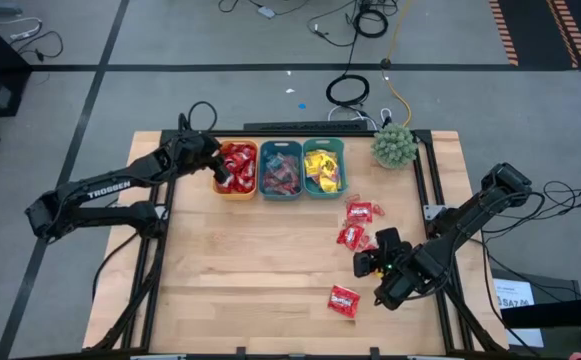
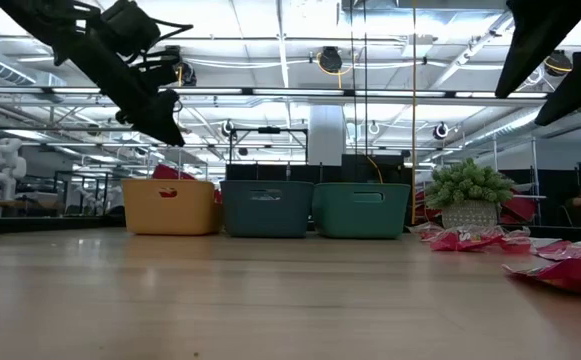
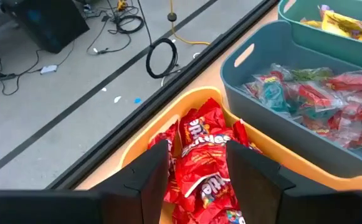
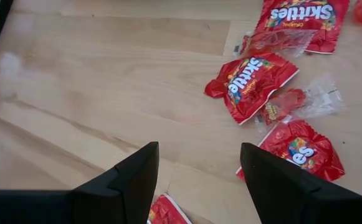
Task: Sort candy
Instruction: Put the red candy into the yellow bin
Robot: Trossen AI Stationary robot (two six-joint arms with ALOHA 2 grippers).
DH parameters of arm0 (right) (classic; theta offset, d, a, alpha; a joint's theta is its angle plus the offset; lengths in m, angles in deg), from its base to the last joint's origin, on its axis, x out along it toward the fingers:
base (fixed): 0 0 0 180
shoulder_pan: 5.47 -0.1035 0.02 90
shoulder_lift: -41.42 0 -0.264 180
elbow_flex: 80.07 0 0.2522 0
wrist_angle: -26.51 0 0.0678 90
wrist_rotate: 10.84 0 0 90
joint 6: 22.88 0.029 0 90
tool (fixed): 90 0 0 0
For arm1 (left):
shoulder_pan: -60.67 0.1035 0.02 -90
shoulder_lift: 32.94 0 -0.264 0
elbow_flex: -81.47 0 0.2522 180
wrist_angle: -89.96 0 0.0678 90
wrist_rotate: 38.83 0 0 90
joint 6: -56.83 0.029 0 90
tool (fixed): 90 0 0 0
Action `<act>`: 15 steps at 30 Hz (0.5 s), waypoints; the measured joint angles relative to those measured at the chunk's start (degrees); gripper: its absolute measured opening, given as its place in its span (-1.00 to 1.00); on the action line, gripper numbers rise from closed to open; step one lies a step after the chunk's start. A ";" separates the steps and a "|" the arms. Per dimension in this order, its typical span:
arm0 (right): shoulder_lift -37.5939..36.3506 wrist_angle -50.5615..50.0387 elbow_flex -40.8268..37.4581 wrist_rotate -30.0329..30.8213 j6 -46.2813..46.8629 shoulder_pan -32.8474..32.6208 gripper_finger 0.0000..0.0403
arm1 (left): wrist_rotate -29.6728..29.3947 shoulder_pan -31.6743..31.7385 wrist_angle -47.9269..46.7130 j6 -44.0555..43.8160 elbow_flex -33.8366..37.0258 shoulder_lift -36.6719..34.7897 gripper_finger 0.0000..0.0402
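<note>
My left gripper point(image 1: 222, 172) hovers open over the orange bin point(image 1: 236, 194). In the left wrist view its fingers point(image 3: 197, 149) stand on either side of the red candy packets point(image 3: 199, 168) heaped in that bin. Whether they touch the packets I cannot tell. My right gripper point(image 1: 363, 263) is open above the table's right part. Ahead of it point(image 4: 199, 149) lie red packets point(image 4: 249, 78) and a clear wrapped piece point(image 4: 293, 102), flat on the wood. A red corner point(image 4: 165, 211) shows below between its fingers. That red packet point(image 1: 343, 300) lies near the table's near edge.
Beside the orange bin stand a blue bin point(image 1: 280, 196) with mixed wrapped pieces and a teal bin point(image 1: 323, 193) with yellow packets, all in a row at the far edge. A green spiky plant point(image 1: 394, 146) sits at the far right corner. The left and middle wood is bare.
</note>
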 joint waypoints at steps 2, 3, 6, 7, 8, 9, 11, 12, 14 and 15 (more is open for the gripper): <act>0.00 0.28 0.00 -0.08 -0.91 -0.01 0.08 | 0.00 0.00 0.19 -0.01 0.00 0.00 -0.14; 0.00 0.34 0.00 -0.18 -1.39 -0.01 0.08 | 0.00 0.00 0.40 -0.01 0.00 0.00 -0.14; 0.00 0.47 0.00 -0.26 -2.75 -0.01 0.08 | 0.02 -0.02 1.07 -0.05 0.00 0.00 -0.14; 0.00 0.46 0.00 -0.26 -3.15 -0.01 0.08 | 0.32 -0.05 1.08 -0.07 0.00 -0.02 -0.14; 0.00 0.48 0.00 -0.26 -3.64 -0.01 0.08 | 1.22 -0.17 1.08 -0.06 0.00 -0.02 -0.14; 0.00 0.45 0.00 -0.26 -3.98 -0.01 0.08 | 2.20 -0.37 1.10 -0.05 0.00 -0.02 -0.14; 0.00 0.37 0.00 -0.28 -4.48 -0.03 0.08 | 4.15 -1.02 1.20 -0.04 0.00 -0.02 -0.14; 0.00 0.33 0.00 -0.32 -4.60 -0.03 0.08 | 5.32 -1.37 1.20 -0.03 0.00 -0.02 -0.14; 0.00 0.23 0.02 -1.69 -4.64 -0.01 0.08 | 7.25 -2.38 1.38 0.12 0.00 -0.02 -0.14; 0.00 -0.28 0.04 -4.23 -4.34 -0.01 0.08 | 7.98 -2.98 1.60 0.10 0.00 -0.02 -0.14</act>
